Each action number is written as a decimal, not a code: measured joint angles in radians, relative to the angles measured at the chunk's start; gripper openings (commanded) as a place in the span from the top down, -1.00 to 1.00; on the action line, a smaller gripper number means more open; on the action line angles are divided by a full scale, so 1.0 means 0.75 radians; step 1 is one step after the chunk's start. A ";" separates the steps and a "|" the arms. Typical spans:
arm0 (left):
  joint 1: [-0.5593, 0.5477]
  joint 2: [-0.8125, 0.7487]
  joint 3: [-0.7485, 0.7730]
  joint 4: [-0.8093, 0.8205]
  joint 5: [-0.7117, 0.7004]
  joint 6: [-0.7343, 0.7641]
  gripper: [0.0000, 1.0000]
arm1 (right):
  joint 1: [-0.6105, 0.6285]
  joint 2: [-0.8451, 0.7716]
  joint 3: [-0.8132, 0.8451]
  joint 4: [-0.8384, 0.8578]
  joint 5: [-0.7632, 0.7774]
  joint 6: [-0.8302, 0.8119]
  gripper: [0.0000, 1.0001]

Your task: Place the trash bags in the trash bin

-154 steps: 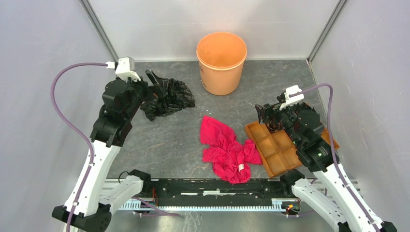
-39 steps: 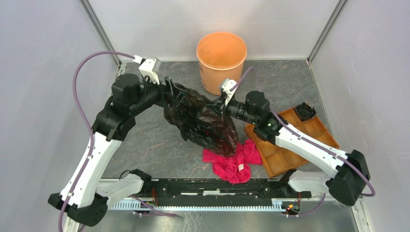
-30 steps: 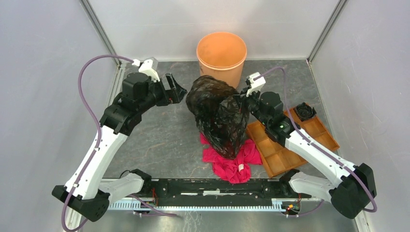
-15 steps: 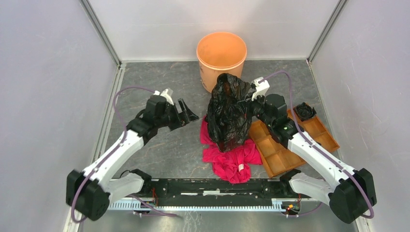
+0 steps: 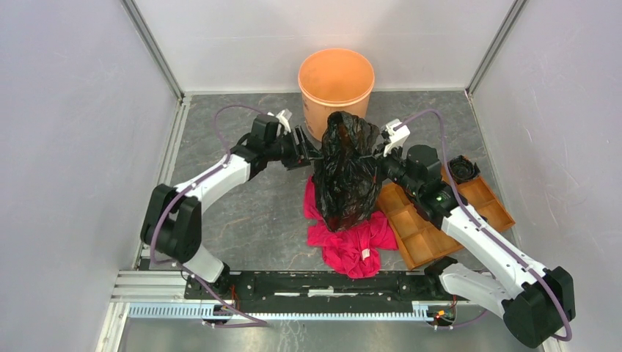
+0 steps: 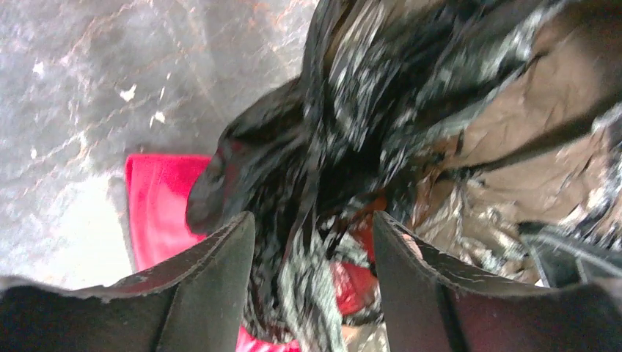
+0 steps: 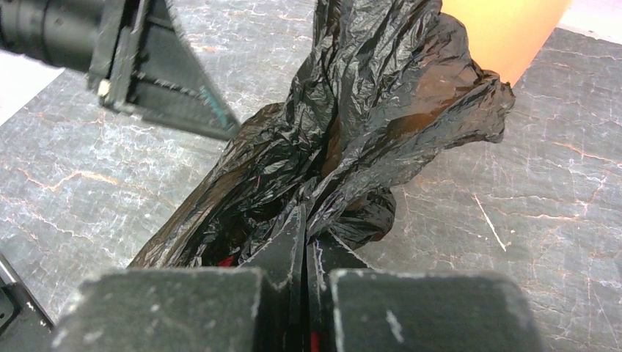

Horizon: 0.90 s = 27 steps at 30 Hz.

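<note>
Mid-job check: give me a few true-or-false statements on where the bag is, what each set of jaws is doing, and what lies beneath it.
1. The right gripper has its jaws shut on the trash bag. True.
2. The trash bag lies inside the trash bin. False: it hangs outside, in front of the bin.
3. The left gripper has its jaws shut, well clear of the bag. False: they stand apart, with bag plastic between them.
4. A red cloth lies beneath the hanging bag. True.
</note>
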 measured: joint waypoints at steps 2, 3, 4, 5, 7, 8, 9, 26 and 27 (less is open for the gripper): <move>0.000 0.073 0.065 0.025 0.021 0.001 -0.13 | 0.000 0.000 0.000 -0.015 -0.004 -0.010 0.99; 0.000 0.106 0.086 0.042 0.033 0.002 -0.05 | 0.000 0.000 0.000 -0.023 -0.005 -0.015 0.99; 0.000 0.132 0.093 0.064 0.045 0.001 0.04 | 0.000 -0.001 0.000 -0.030 -0.005 -0.019 0.99; 0.000 0.149 0.094 0.077 0.056 0.001 0.17 | 0.000 -0.001 0.000 -0.035 -0.005 -0.024 0.99; -0.001 0.184 0.090 0.104 0.084 -0.003 0.39 | 0.000 -0.005 0.000 -0.048 -0.007 -0.029 0.99; -0.002 0.194 0.083 0.121 0.096 -0.006 0.46 | -0.001 -0.007 0.000 -0.052 -0.008 -0.031 0.99; -0.002 0.198 0.078 0.130 0.100 -0.007 0.54 | -0.001 -0.010 0.000 -0.054 -0.010 -0.032 0.99; 0.010 -0.247 -0.167 -0.178 -0.499 0.081 0.96 | -0.003 0.073 0.000 -0.052 -0.041 -0.018 0.99; 0.030 -0.307 -0.188 -0.216 -0.566 0.082 0.96 | -0.003 0.114 0.004 -0.053 -0.050 -0.009 0.99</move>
